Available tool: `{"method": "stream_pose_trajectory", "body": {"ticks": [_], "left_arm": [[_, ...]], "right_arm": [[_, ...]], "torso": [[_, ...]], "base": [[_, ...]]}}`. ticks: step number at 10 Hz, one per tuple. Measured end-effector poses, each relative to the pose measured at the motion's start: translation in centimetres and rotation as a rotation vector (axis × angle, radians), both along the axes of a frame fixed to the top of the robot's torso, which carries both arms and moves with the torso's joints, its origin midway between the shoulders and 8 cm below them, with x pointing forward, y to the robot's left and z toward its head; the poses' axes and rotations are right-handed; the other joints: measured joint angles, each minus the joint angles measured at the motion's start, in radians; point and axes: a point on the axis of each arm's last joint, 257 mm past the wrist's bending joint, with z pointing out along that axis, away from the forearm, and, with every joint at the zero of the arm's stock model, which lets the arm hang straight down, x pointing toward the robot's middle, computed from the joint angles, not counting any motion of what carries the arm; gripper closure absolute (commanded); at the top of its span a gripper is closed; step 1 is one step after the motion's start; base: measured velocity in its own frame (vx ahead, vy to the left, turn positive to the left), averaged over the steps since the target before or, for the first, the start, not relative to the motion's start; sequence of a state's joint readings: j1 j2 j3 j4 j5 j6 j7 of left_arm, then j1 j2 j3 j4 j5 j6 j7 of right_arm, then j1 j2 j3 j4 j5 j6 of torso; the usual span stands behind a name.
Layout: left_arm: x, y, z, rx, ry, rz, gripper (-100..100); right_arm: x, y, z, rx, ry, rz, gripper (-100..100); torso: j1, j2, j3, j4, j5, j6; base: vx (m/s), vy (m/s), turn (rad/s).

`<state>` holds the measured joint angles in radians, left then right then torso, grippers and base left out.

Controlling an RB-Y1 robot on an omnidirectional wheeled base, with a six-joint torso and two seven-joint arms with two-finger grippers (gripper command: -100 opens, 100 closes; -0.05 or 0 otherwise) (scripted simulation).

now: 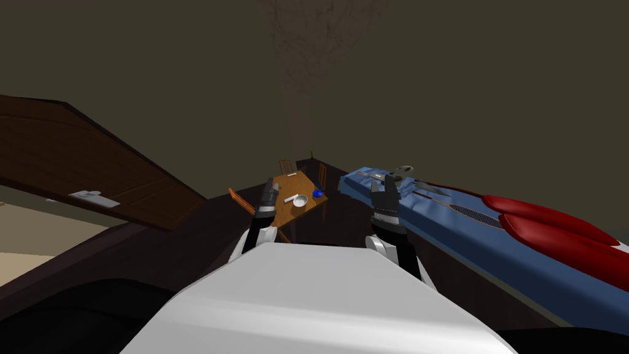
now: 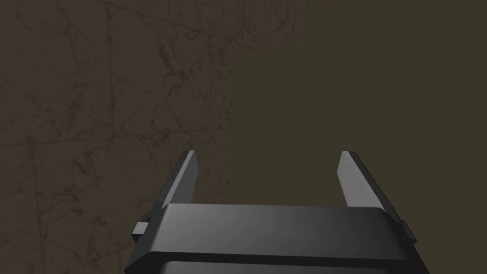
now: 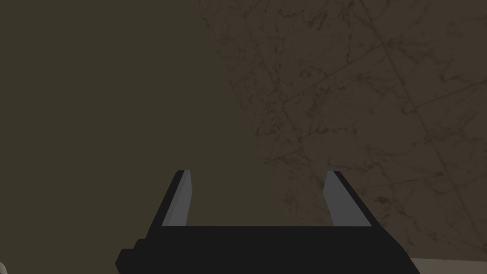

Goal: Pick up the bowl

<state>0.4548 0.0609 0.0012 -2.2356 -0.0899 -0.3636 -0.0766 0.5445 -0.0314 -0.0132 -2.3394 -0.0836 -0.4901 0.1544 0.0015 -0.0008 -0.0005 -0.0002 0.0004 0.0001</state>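
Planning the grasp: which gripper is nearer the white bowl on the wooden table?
Left. The left gripper hangs open just left of the bowl in the head view; the right gripper, also open, is farther off, toward the blue bed.

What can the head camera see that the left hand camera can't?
The head view takes in the wooden table far ahead with the white bowl on it, chairs beside it, a blue bed with red cushions, and the right end effector. The left wrist view gives a close look at two fingers standing wide apart, holding nothing. Both include the left end effector, open.
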Motion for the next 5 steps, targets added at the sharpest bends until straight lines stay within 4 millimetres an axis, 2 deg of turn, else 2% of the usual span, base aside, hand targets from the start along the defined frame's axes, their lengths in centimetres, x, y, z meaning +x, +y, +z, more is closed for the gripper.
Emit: {"method": "stream_pose_trajectory", "body": {"ticks": [2, 4, 5], "left_arm": [[1.9, 0.9, -2.9, 0.025, 0.069, 0.015, -100], [2.9, 1.1, -3.7, 0.040, 0.106, 0.025, -100], [3.8, 1.5, -4.7, 0.051, 0.138, 0.034, -100]], "right_arm": [[0.0, 0.0, 0.0, 0.000, 0.000, 0.000, 0], [0.0, 0.0, 0.0, 0.000, 0.000, 0.000, 0], [0.0, 0.0, 0.0, 0.000, 0.000, 0.000, 0]], "torso": [[0.000, 0.000, 0.000, 0.000, 0.000, 0.000], [0.000, 0.000, 0.000, 0.000, 0.000, 0.000], [0.000, 0.000, 0.000, 0.000, 0.000, 0.000]], "base": [[0.009, 0.018, -0.013], [0.008, 0.015, -0.019], [0.006, 0.014, -0.010]]}}
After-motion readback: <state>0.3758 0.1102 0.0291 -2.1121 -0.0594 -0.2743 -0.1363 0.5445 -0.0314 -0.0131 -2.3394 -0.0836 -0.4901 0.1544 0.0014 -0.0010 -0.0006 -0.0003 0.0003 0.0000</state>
